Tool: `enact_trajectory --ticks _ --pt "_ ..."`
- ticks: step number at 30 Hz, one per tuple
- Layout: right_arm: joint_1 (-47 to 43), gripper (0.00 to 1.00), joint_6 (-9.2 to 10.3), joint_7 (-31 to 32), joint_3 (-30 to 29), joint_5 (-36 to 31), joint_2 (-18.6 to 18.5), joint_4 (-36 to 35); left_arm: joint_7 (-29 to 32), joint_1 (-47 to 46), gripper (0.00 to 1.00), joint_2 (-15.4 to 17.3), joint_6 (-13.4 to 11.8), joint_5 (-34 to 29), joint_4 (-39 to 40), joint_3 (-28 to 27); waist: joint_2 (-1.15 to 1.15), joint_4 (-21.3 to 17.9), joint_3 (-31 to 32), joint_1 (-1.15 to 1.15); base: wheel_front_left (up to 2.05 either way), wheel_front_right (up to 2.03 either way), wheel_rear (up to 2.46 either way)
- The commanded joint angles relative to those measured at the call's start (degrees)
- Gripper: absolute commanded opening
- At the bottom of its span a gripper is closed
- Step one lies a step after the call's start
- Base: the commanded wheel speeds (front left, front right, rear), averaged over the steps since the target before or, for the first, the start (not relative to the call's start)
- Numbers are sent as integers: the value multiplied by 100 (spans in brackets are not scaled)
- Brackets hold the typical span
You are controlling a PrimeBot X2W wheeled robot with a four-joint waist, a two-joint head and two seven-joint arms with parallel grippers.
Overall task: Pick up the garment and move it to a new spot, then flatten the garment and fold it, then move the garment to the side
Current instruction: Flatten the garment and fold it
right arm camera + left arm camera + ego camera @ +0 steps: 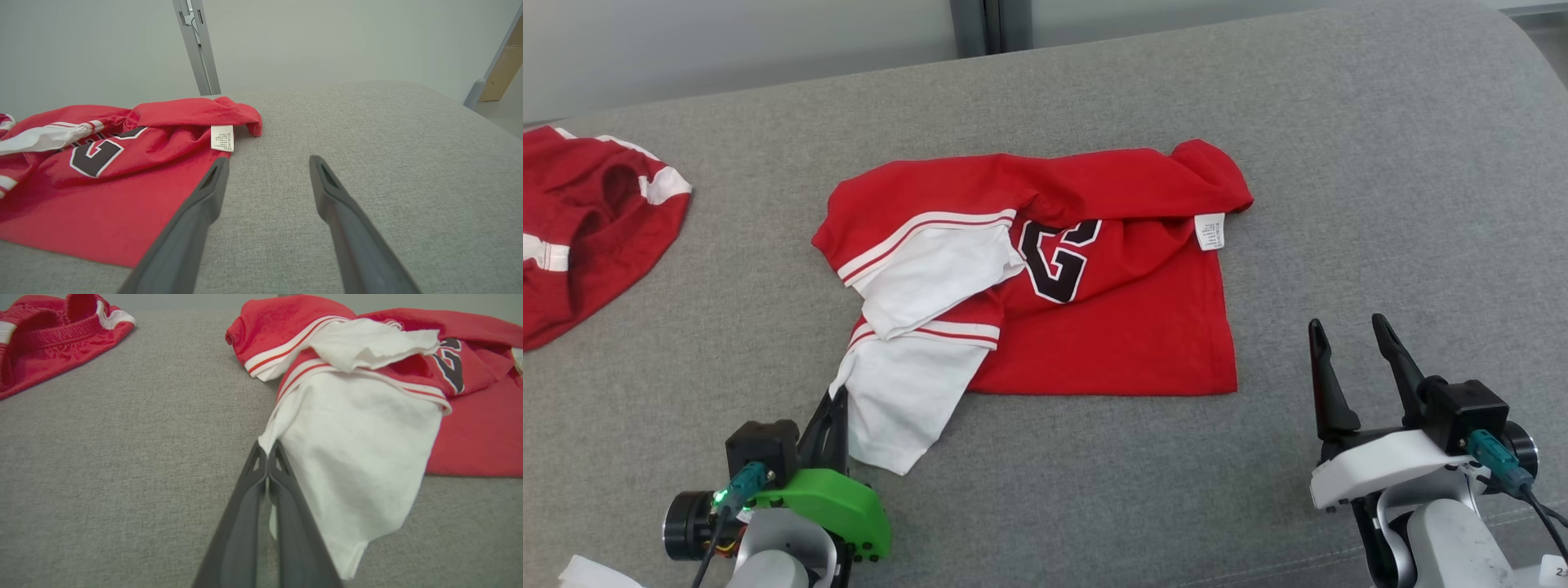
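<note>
The garment point(1111, 327) is a red jersey with white sleeves and a black number, lying rumpled in the middle of the grey cushioned surface point(1380, 163). Its upper edge is folded over, with a white label showing at the right. My left gripper point(837, 400) is shut on the edge of the near white sleeve point(359, 457); in the left wrist view the fingertips point(267, 451) meet at the cloth and a white sliver shows between the fingers. My right gripper point(1346, 322) stands open over bare surface, just right of the jersey's right edge point(102, 204), with nothing between its fingers point(269, 160).
A second red garment with white trim point(588, 229) lies crumpled at the far left point(53, 326). A grey post point(196, 45) rises behind the surface against a pale wall. The surface's rounded right edge drops away beside a wooden piece point(502, 61).
</note>
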State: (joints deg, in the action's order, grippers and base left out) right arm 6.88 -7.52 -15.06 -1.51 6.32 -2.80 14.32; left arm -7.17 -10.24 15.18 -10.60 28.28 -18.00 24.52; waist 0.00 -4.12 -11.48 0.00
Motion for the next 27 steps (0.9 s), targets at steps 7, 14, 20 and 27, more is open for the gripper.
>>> enact_trajectory --ticks 7,14,20,27 --pt "51 100 6 -18 -62 -74 -17 81 -264 -6 100 -64 -103 62 -200 -86 0 -9 43 0 0 0 0" --pt "-20 100 6 -18 -42 -108 -15 151 -541 27 100 -19 -174 72 -64 -238 0 69 188 0 0 0 0" --pt "-22 100 6 -18 283 -107 -16 573 -708 194 100 -132 -235 -7 273 -265 0 251 268 0 0 0 0" --pt "417 100 6 -18 530 -250 -19 1675 -772 331 100 -327 -204 -102 445 -155 0 589 223 0 0 0 0"
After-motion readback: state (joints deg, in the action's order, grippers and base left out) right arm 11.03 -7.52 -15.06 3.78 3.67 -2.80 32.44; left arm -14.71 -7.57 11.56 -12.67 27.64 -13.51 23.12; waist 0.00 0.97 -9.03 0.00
